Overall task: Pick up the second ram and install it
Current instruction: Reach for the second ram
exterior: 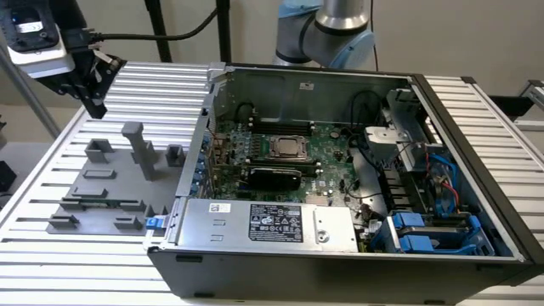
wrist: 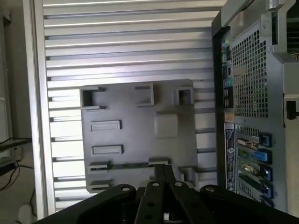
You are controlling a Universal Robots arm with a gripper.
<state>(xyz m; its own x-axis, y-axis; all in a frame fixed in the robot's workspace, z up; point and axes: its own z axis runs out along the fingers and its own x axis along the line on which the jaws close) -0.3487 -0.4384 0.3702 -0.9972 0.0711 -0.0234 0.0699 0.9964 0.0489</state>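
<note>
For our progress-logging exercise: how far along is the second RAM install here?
Done: nothing visibly; the second ram lies in the gray fixture. In hand: the gripper hangs above that fixture, apart from the stick. Left: both the pickup and the install in the open computer case.

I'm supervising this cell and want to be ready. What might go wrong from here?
The tool hangs high over the gray fixture plate, apart from the second ram, which lies low between gray holders. A slightly off descent might strike those instead. The tall gray post and the case wall stand nearby and might catch the stick or the tool.
</note>
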